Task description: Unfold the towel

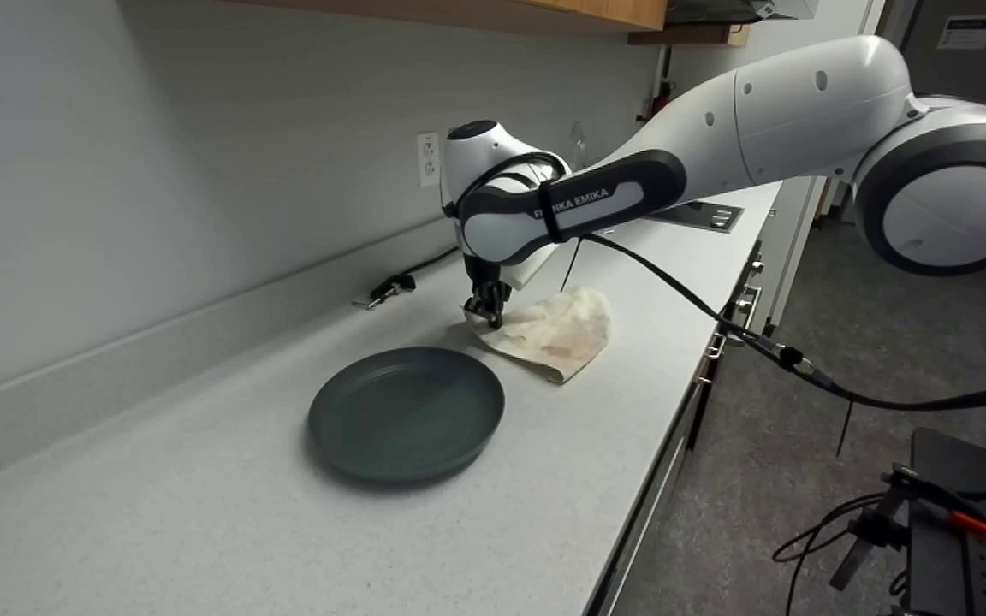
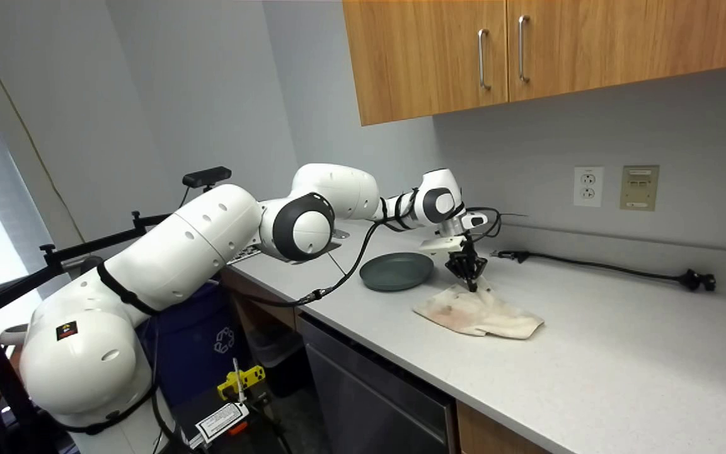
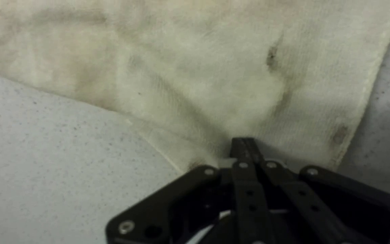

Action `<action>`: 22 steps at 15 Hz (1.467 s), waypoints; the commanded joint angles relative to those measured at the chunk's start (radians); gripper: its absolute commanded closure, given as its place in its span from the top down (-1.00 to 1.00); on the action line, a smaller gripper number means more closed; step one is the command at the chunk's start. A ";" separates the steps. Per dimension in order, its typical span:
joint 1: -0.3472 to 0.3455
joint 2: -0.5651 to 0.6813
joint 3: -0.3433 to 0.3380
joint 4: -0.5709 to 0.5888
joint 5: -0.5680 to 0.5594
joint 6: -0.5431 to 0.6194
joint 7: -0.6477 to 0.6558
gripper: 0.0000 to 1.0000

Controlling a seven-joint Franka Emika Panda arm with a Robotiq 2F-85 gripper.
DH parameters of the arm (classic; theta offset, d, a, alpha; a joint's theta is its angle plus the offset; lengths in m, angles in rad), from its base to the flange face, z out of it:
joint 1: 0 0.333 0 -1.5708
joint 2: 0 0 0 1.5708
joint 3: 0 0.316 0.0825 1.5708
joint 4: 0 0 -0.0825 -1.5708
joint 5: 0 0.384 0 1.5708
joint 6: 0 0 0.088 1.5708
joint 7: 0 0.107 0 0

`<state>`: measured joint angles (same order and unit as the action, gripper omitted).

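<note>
The towel lies creased on the worktop near the dark green plate, which only the exterior views show. The wrist view alone picks out small dark spots and folds meeting at the end effector, closed and apparently pinching the towel, its tips partly hidden.

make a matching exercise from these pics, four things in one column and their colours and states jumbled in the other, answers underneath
Things:
1 towel
2 plate
3 gripper
4 wall cupboard

Colours and states:
a dark green, round, flat
b wood-coloured, closed
c black, pointing down, shut
d cream, wrinkled, stained

Right pairs: 1-d, 2-a, 3-c, 4-b
</note>
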<state>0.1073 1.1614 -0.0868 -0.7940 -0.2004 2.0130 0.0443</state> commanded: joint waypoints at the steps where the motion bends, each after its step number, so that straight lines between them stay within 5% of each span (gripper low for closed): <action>1: -0.002 -0.107 -0.008 -0.153 -0.015 0.046 -0.009 -1.00; 17: -0.094 -0.662 0.045 -0.828 0.018 0.113 -0.141 -1.00; 22: -0.115 -0.858 0.048 -1.062 0.022 0.211 -0.155 -1.00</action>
<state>0.0210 0.4642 -0.0591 -1.6610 -0.1943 2.1376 -0.0795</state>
